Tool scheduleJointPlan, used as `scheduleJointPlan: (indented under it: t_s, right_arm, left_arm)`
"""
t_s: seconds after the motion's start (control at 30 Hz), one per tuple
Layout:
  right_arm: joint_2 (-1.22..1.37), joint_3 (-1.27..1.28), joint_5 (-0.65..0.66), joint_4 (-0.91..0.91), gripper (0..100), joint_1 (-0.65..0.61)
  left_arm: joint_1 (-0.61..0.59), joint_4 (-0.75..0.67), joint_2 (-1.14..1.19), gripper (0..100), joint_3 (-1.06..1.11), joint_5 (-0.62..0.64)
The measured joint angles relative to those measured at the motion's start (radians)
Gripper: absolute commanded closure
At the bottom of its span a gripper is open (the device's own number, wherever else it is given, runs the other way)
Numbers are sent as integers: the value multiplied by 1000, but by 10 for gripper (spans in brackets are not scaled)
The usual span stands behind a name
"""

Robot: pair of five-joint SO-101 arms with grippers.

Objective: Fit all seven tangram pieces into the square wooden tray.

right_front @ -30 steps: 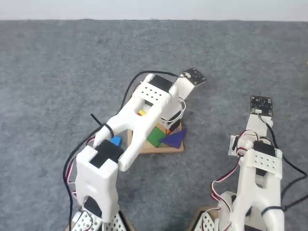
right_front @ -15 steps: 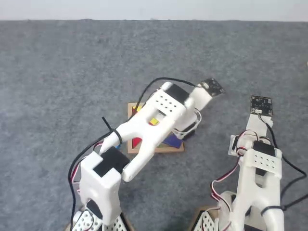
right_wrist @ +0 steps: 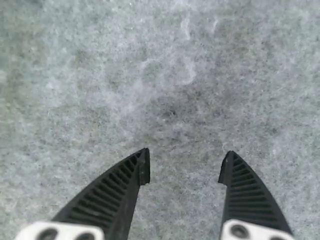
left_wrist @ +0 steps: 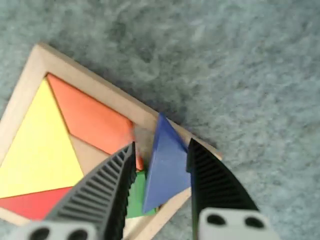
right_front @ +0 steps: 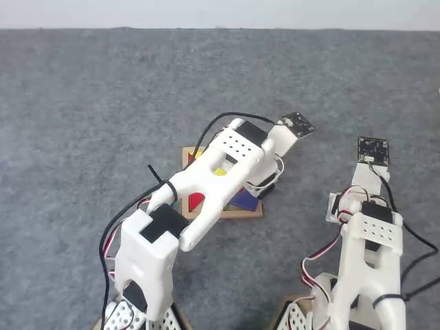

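Note:
The square wooden tray lies mid-table under the left arm. In the left wrist view the tray holds a yellow triangle, an orange piece, a red piece and a green piece. A blue triangle rests tilted across the tray's rim at one corner, and shows as a blue patch in the high view. My left gripper is open and straddles it; one finger touches its edge, the other stands slightly apart. My right gripper hangs open over bare carpet.
Grey carpet covers the whole table. The right arm stands at the right, well apart from the tray. A black cable loops over the left arm.
The left arm has swung to the right, uncovering the tray's left side with the red and yellow pieces. The blue triangle stays at the tray's right edge. The right arm has not moved.

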Motion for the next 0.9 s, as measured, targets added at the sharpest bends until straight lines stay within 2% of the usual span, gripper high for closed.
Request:
scheduleJointPlan:
  t_s: [0.73,0.9]
  right_arm:
    - [0,0,0,0,757,0]
    - [0,0,0,0,757,-2]
  left_arm:
    - [-81,-21,0,841,0,-9]
    - [-91,-8,-87,841,75,-9]
